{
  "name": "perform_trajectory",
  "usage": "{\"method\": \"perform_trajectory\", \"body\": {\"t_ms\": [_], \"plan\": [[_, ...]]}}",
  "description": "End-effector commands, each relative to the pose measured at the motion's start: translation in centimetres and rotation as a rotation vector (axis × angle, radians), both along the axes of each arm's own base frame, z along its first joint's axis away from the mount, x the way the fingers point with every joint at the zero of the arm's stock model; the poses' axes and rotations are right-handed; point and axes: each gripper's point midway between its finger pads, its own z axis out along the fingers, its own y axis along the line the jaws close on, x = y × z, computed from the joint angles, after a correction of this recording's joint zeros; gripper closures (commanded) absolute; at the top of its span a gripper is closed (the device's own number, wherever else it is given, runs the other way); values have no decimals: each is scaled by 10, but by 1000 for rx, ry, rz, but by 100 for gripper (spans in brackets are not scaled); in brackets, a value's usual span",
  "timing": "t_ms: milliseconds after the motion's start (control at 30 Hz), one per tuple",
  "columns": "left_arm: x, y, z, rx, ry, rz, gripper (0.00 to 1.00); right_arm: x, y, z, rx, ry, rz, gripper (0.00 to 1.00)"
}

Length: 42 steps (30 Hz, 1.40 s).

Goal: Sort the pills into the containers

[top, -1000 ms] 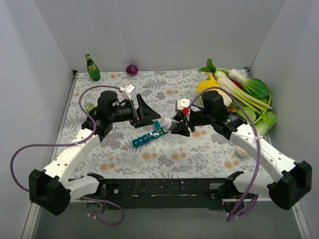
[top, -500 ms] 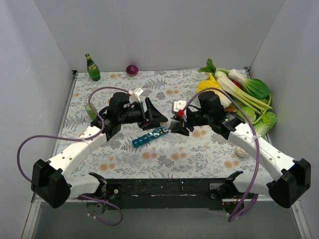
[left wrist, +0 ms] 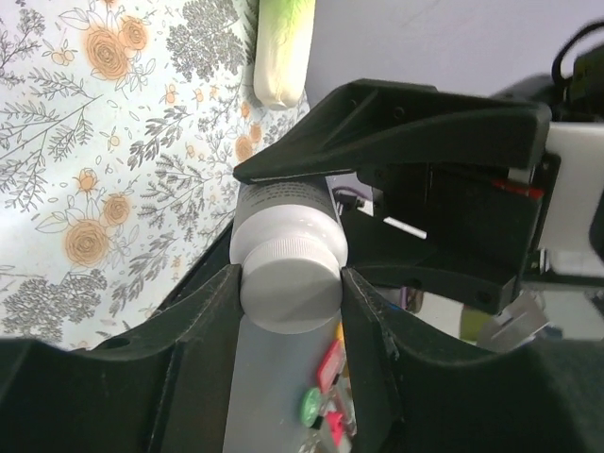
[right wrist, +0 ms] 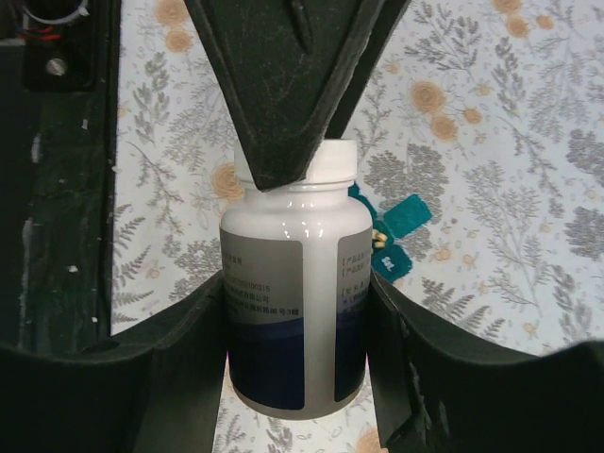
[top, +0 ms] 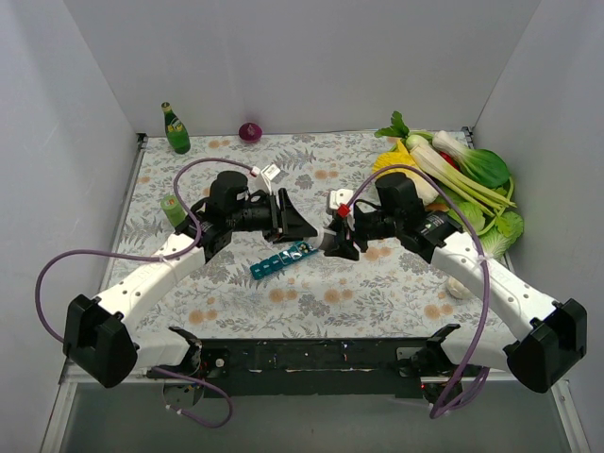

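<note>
Two grippers are holding one bottle (right wrist: 283,274) beside the containers (top: 281,259). The right gripper (right wrist: 297,302) is clamping its body, the left gripper (left wrist: 291,288) pinching its cap (right wrist: 340,162).

**Headcount Around the Pill Strip**

One teal pill-organiser strip (top: 281,260) lies on one floral mat (top: 377,293). Its compartments are too small in the overhead view to count surely.

Just right of the strip is one white pill bottle (right wrist: 294,311), which wears one white cap (left wrist: 291,283).

Two arms reach in. There is one left gripper (top: 302,225) and one right gripper (top: 338,243), and each has two fingers. Two purple cables (top: 42,283) trail, one per arm.

- **Left of the strip:** one green can (top: 171,209).
- **Behind it, to the left:** one green glass bottle (top: 176,130).
- **Straight behind it:** one purple onion (top: 250,131).
- **Right of it:** one heap of leafy vegetables (top: 477,175), too overlapped to count.
- **Right of it, nearer the arm bases:** one small white lump (top: 456,287).
</note>
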Motion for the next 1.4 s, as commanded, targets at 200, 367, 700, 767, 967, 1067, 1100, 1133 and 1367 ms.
{"method": "perform_trajectory", "body": {"t_ms": [200, 367, 700, 767, 967, 1067, 1100, 1133, 1367], "plan": [[-49, 3, 18, -34, -530, -520, 71, -63, 18, 33, 276, 436, 295, 99], [-40, 3, 10, 31, -591, -596, 69, -89, 11, 34, 336, 627, 375, 99], [-10, 16, 37, 48, -608, -357, 4, -80, 6, 29, 328, 566, 331, 99], [-8, 21, 49, 24, -618, -308, 2, -77, 6, 26, 320, 533, 317, 99], [-10, 38, 68, -3, -535, -169, 2, -58, 7, 22, 292, 339, 266, 99], [-6, 45, 66, -15, -397, -22, 2, -40, 3, 18, 215, 238, 169, 99], [-7, 46, 66, -32, -351, 3, 2, -32, 1, 22, 190, 153, 160, 99], [-5, 47, 59, -42, -303, 43, 2, -19, -3, 20, 155, 97, 95, 99], [7, 38, 43, -157, -4, 180, 6, 15, -5, 30, 28, -128, -34, 99]]}}
